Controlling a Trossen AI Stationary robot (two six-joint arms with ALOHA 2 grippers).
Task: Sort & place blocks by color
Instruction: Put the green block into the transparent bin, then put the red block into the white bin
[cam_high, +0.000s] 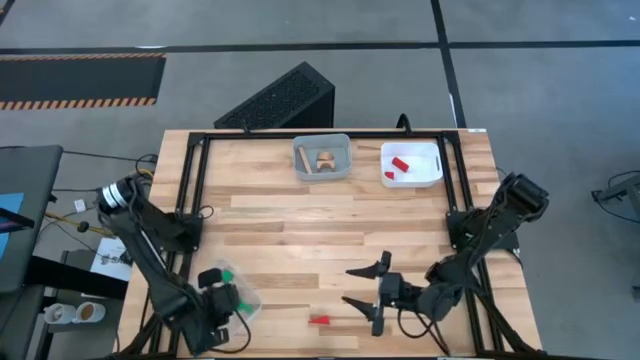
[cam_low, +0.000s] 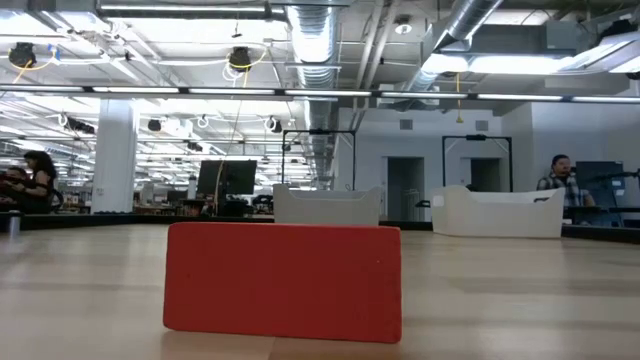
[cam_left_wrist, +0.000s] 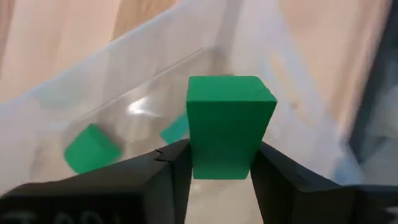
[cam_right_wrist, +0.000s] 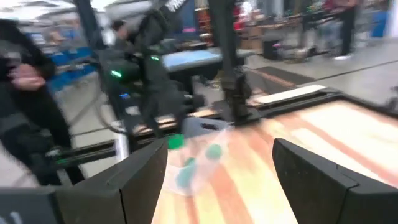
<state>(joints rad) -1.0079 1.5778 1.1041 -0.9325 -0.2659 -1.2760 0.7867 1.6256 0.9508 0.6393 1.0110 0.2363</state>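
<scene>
Left gripper (cam_left_wrist: 221, 163): clamped on green block (cam_left_wrist: 229, 124), over clear bin (cam_high: 240, 300) w/ 2 greens inside. Right gripper (cam_high: 362, 290): fingers apart, empty. Wood bin (cam_high: 321, 158), red bin (cam_high: 411, 164) part filled. Red bar (cam_high: 319, 320) left on table; sorting looks nearly done.

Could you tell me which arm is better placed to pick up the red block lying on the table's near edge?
Right, probably: its open right gripper sits beside the small red wooden block, while the left gripper holds a green block.

Bright overhead light, blurred wrist views
</scene>
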